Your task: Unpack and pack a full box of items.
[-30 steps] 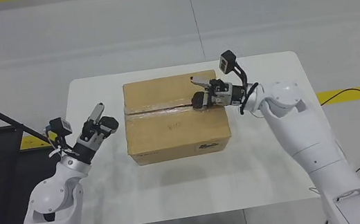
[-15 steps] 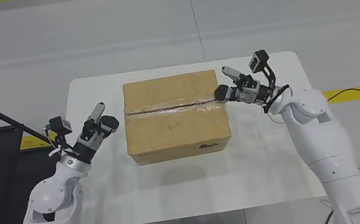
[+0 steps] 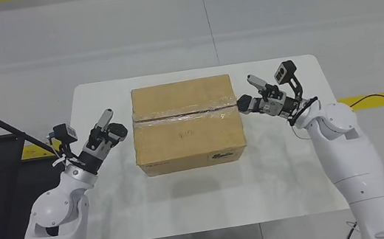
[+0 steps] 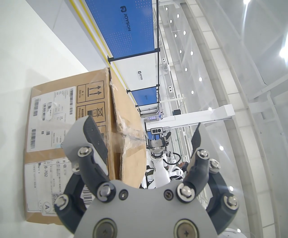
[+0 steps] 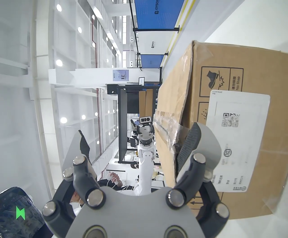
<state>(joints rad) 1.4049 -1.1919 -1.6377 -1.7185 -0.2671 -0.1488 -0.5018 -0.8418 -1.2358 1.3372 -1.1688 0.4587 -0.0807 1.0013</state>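
White table (image 3: 289,172) carries the closed, taped box (image 3: 187,124) at its middle. The top view puts one arm at each end of it. The wrist views add printed labels (image 4: 42,126) on the left end and a white sticker (image 5: 236,144) on the right end. The left gripper (image 3: 113,124) is raised, fingers spread, near the box but apart. The right gripper (image 3: 246,90), also spread, is just beside the right end at the tape seam (image 5: 166,126); contact unclear.
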